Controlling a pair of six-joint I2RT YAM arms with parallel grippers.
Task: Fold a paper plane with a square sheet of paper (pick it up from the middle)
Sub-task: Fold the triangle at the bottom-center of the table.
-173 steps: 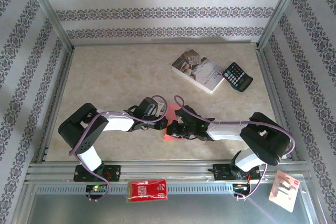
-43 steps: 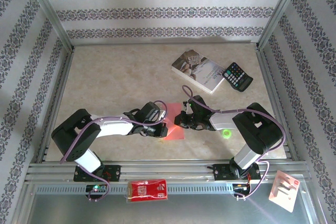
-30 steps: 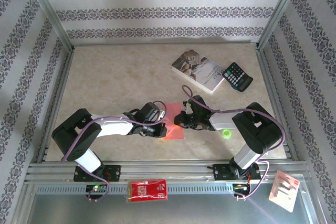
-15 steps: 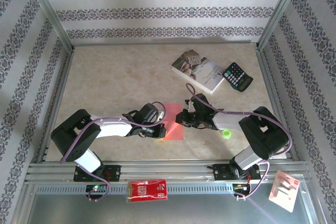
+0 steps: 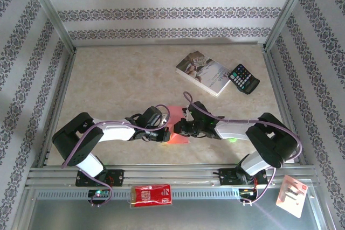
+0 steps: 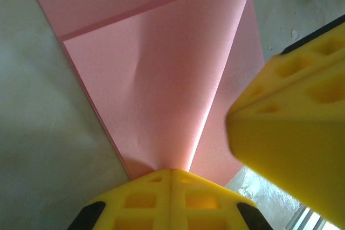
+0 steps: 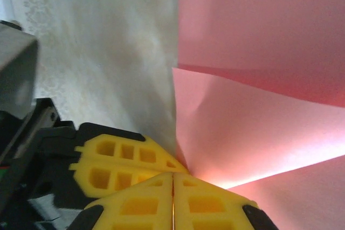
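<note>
Square sheet of paper [image 5: 177,139], partly folded, lies flat on the worktop [image 5: 118,79] near the front middle, between the two arms. Left claw [image 6: 171,172] jaws together, tips on the fold's point. Right claw [image 7: 173,175] jaws together too, tips at the same flap from the opposite side. Book [image 5: 204,72] and calculator [image 5: 243,78] side by side, back right.

One pink sheet [image 6: 161,79], one book [image 5: 204,72], one calculator [image 5: 244,78], one red packet [image 5: 152,195], perhaps one card [image 5: 292,195].
</note>
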